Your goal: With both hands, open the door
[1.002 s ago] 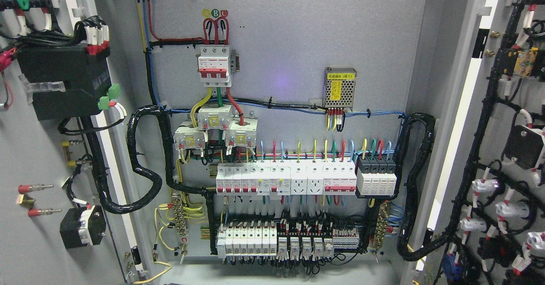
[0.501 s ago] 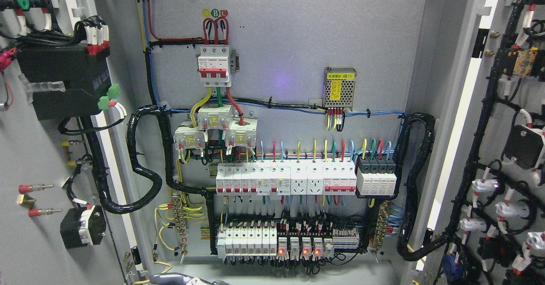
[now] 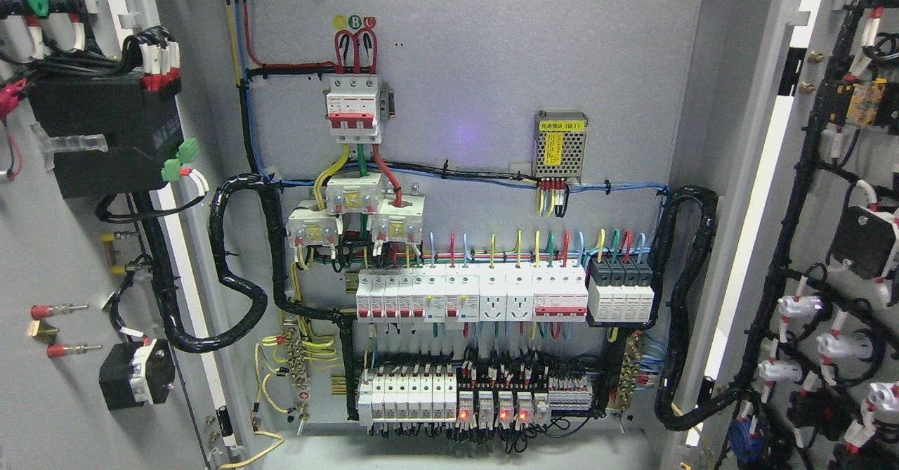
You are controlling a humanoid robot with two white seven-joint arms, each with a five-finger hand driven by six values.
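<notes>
The grey electrical cabinet stands with both doors swung wide. The left door [image 3: 56, 259] fills the picture's left edge, its inner face carrying a black module and wiring. The right door [image 3: 843, 259] fills the right edge, lined with black cable looms and white connectors. Between them the back panel [image 3: 491, 69] shows a red-and-white main breaker [image 3: 355, 108], rows of white breakers [image 3: 470, 294] and a lower relay row [image 3: 453, 396] with small red lamps lit. Neither of my hands nor either arm shows anywhere in the head view.
A metal-cased power supply [image 3: 560, 145] sits at the panel's upper right. Thick black corrugated conduits [image 3: 232, 273] loop from each door into the cabinet. The cabinet floor [image 3: 449, 452] lies along the bottom edge.
The red lamps on the lower relay row came on after the first frame. A grey shape that showed at the bottom edge half a second ago has dropped out of view.
</notes>
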